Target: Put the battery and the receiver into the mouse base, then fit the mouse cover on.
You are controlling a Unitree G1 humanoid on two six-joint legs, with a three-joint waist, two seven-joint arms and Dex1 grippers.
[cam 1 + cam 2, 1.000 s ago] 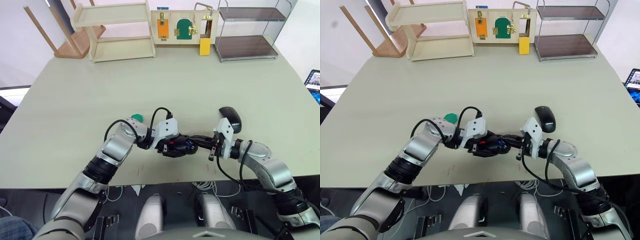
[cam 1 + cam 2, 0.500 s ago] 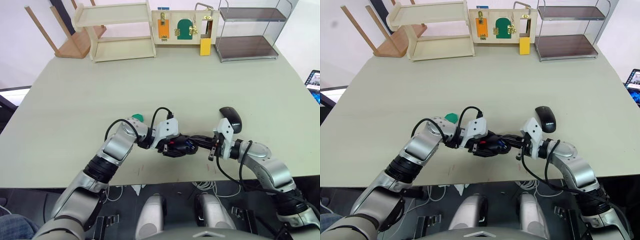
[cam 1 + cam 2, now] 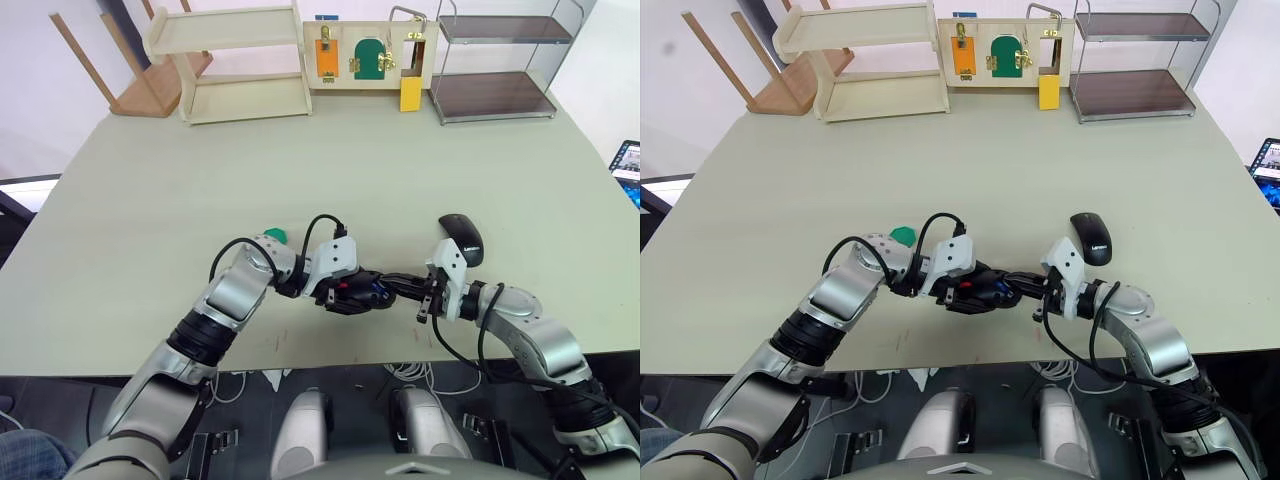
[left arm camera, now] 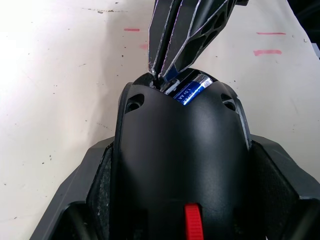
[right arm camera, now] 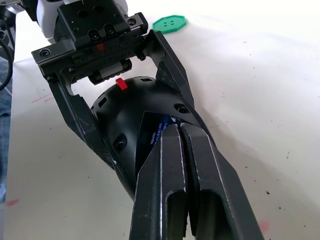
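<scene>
My left gripper (image 3: 352, 290) grips the mouse base (image 4: 180, 160), a black shell with a red part, held just above the table near its front edge. The blue battery (image 4: 192, 90) lies in the hollow at the base's far end. My right gripper (image 5: 176, 134) is shut, and its fingertips (image 4: 161, 70) touch the base right beside the battery. The glossy black mouse cover (image 3: 461, 238) rests on the table behind my right wrist. The receiver is out of view.
A flat green scalloped disc (image 3: 273, 237) lies on the table behind my left wrist. At the far edge stand a wooden shelf (image 3: 230, 65), a latch board (image 3: 367, 55) and a metal rack (image 3: 495, 65). A screen (image 3: 628, 160) sits at the right edge.
</scene>
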